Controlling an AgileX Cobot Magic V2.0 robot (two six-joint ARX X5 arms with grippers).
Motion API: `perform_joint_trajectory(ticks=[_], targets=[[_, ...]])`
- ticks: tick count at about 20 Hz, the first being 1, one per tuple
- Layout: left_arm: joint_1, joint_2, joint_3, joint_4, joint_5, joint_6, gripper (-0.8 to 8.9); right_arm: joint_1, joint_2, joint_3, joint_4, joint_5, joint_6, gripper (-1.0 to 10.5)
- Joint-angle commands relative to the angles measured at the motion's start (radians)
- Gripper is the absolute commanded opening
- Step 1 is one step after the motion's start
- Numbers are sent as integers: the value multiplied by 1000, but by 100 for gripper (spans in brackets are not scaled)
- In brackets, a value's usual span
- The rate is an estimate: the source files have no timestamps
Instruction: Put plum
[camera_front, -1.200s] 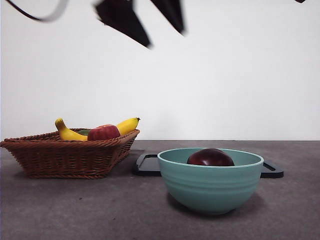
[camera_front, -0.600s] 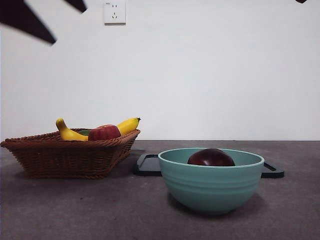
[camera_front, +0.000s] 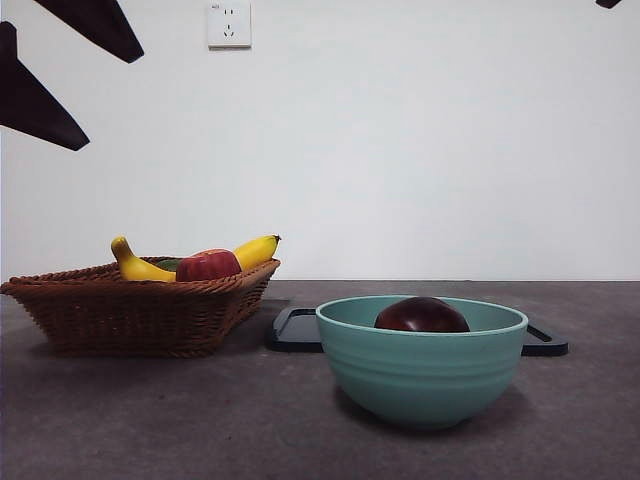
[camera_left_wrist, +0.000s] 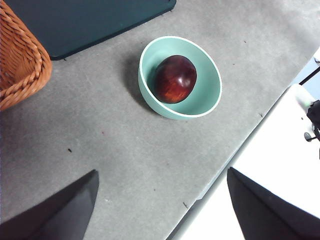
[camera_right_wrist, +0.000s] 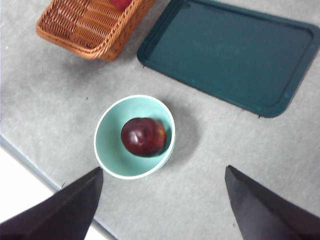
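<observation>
The plum (camera_front: 421, 314), dark maroon and glossy, lies inside the teal bowl (camera_front: 420, 375) at the table's front right. It also shows in the left wrist view (camera_left_wrist: 174, 79) and in the right wrist view (camera_right_wrist: 143, 136), inside the bowl (camera_left_wrist: 210, 75) (camera_right_wrist: 107, 145). My left gripper (camera_left_wrist: 162, 205) is open and empty, high above the table; its black jaws show at the front view's top left (camera_front: 65, 65). My right gripper (camera_right_wrist: 162, 205) is open and empty, high above the bowl, with only a tip at the front view's top right corner (camera_front: 607, 3).
A wicker basket (camera_front: 140, 310) at the left holds a banana (camera_front: 250, 250), a red apple (camera_front: 208, 265) and something green. A dark green tray (camera_front: 300, 330) lies flat behind the bowl, seen too in the right wrist view (camera_right_wrist: 230, 55).
The left gripper's black jaws have moved from the top middle of the front view to the top left corner, away from the bowl. The plum and bowl have not moved.
</observation>
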Motion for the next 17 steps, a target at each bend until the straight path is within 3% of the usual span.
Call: perform_joint_trajectory(ticks=[1, 4, 8, 12, 17], targets=[[-7, 3, 6, 10, 5, -12, 405, 17, 23, 0, 0, -2, 19, 389], [-7, 3, 6, 10, 5, -14, 404, 58, 64, -75, 55, -3, 56, 389], [-7, 3, 6, 11, 5, -14, 404, 154, 154, -202, 263, 0, 158, 376], [-7, 3, 6, 11, 5, -14, 404, 227, 276, -240, 386, 103, 188, 360], [-6, 3, 6, 11, 5, -14, 404, 281, 421, -240, 490, 184, 188, 252]])
